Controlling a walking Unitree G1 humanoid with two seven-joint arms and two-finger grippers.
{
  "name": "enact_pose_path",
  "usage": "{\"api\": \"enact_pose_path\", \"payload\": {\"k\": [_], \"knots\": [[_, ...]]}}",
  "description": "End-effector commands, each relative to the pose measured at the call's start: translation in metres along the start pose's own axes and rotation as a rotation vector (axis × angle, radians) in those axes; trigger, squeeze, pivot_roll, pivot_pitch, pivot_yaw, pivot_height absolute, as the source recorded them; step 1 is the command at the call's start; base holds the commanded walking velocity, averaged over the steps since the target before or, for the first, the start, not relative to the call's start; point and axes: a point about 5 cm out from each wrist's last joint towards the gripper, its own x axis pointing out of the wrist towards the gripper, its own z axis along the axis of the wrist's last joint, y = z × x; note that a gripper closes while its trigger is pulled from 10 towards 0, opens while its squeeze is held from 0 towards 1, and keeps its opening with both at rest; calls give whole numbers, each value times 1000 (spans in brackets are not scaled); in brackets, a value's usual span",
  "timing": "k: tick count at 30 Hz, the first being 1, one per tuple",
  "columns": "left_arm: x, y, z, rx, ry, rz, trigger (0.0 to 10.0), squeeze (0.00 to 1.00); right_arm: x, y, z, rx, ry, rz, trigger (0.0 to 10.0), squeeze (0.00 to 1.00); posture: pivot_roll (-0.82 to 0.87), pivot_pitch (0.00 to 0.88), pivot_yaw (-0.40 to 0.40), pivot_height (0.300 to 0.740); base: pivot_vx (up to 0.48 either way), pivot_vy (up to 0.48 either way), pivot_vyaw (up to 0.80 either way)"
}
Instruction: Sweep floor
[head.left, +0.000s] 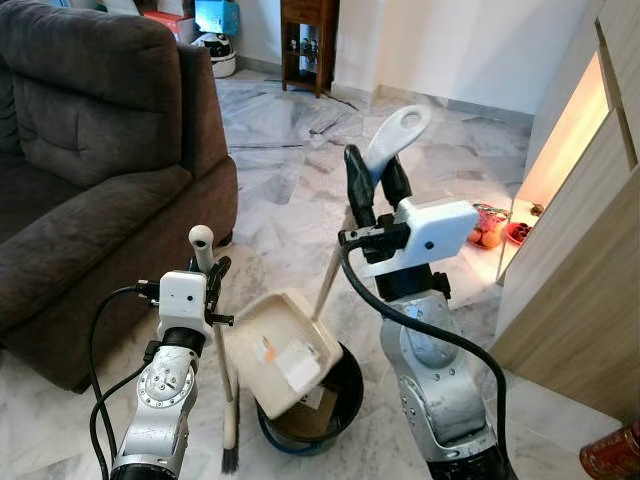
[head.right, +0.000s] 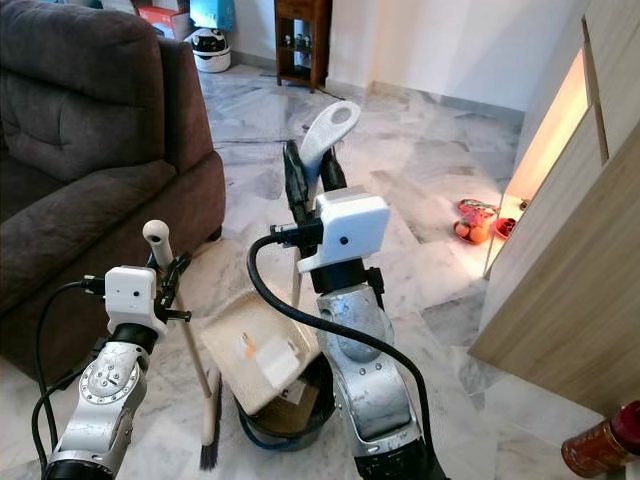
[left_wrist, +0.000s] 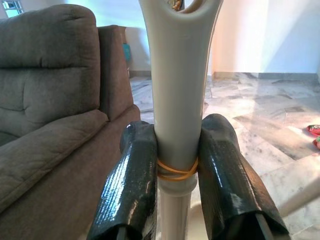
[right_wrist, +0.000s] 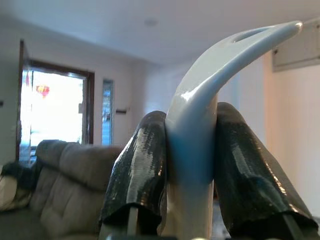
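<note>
The left gripper (left_wrist: 176, 185) has its two long black fingers (left_wrist: 132, 185) pressed against either side of a pale grey plastic broom handle (left_wrist: 179, 85), which rises straight up between them and widens at the top into a forked loop. A thin orange rubber band (left_wrist: 176, 172) circles the handle where the fingers grip it. Beside the handle stands a dark brown fabric sofa (left_wrist: 50, 100) with a thick cushioned arm and backrest. Beyond lies a glossy grey-veined marble floor (left_wrist: 270, 115), ending at a plain white wall (left_wrist: 270, 35). A small red object (left_wrist: 315, 131) rests on the floor at the frame's edge
</note>
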Motion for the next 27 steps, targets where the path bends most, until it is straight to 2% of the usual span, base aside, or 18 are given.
{"api": "enact_pose_path", "payload": {"k": [1,9,12,16,27], "knots": [[3,2,11,19,-57,3,10000,0,4,4,19,22,-107,-16,10000,0,52,0,-28,740,0,0,0],[3,2,12,21,-59,2,10000,0,4,10,23,-49,-152,27,10000,0,54,0,-27,740,0,0,0],[3,2,12,34,-61,-10,10000,0,-2,20,19,-109,-167,97,10000,0,54,0,-24,740,0,0,0],[3,-1,12,39,-64,-24,10000,0,-5,26,16,-114,-169,122,10000,0,56,0,-23,740,0,0,0],[4,-1,13,41,-68,-24,10000,0,-11,49,23,-230,-272,279,10000,0,59,0,-22,740,0,0,0]]}}
